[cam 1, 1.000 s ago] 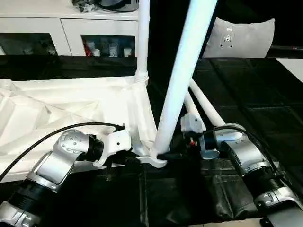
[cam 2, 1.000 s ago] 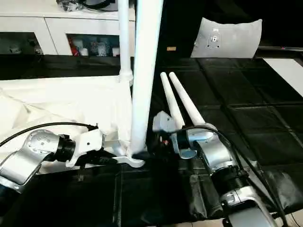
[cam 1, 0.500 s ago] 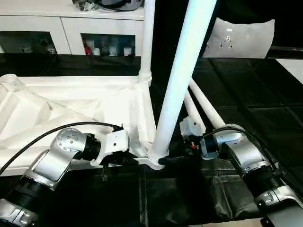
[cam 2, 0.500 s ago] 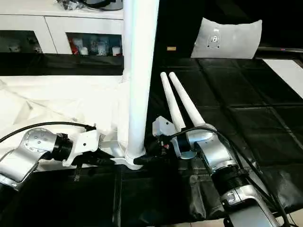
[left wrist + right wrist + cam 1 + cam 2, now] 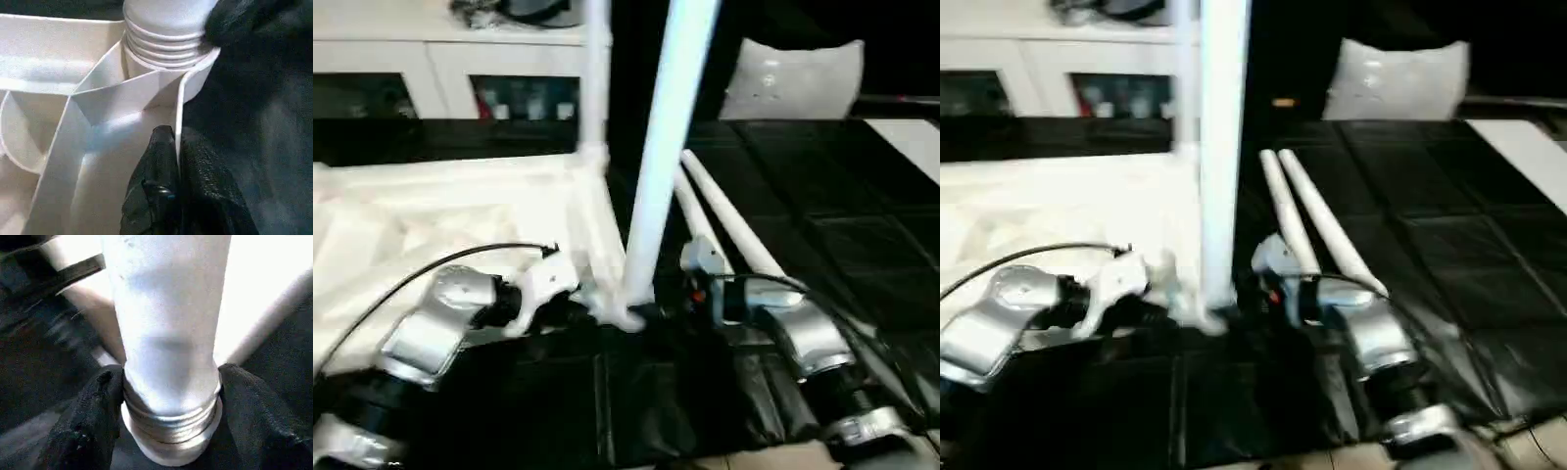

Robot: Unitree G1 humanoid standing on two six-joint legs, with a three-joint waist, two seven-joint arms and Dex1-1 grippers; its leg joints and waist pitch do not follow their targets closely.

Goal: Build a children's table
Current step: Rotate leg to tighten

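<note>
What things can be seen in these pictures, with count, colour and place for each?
White plastic table top with ribbed underside: one, white, upside down on the black mat, at the left.
Standing round white legs: two, white, upright in the top's near and far corner sockets.
Loose tapered white legs: two, white, lying side by side on the mat.
White cabinet with shelves: one, white, at the back.
Black mat: one, black, under everything.
Left gripper: fingers pinch the top's rim.
Right gripper: fingers flank the near leg's base.
</note>
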